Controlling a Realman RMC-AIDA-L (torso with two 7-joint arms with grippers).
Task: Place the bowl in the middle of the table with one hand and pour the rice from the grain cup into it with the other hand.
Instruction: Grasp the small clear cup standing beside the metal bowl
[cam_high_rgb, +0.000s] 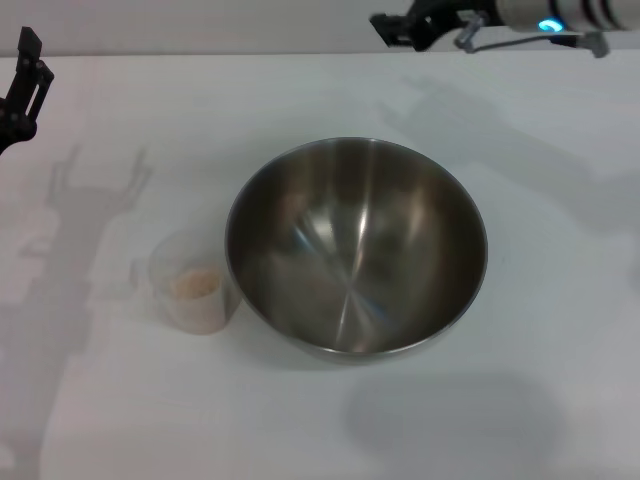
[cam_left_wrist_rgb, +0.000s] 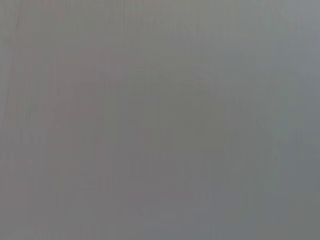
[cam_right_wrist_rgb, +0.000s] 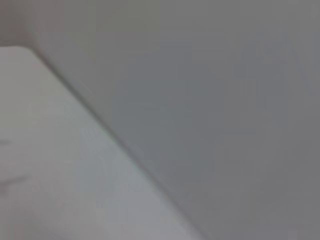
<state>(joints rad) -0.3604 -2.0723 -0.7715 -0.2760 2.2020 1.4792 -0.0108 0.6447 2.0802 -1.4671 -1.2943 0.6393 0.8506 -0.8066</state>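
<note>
The steel bowl (cam_high_rgb: 356, 246) stands upright and empty on the white table (cam_high_rgb: 540, 330), about the middle of the head view. The clear grain cup (cam_high_rgb: 193, 282) stands upright just left of the bowl, almost touching it, with a small heap of rice (cam_high_rgb: 194, 284) in its bottom. My left gripper (cam_high_rgb: 22, 85) hangs at the far left edge, well above and away from the cup. My right gripper (cam_high_rgb: 395, 28) is at the far back right, raised beyond the bowl. Neither holds anything. The left wrist view shows only plain grey.
The table's far edge meets a grey wall, seen in the right wrist view (cam_right_wrist_rgb: 100, 125). Arm shadows fall on the table left of the cup and behind the bowl.
</note>
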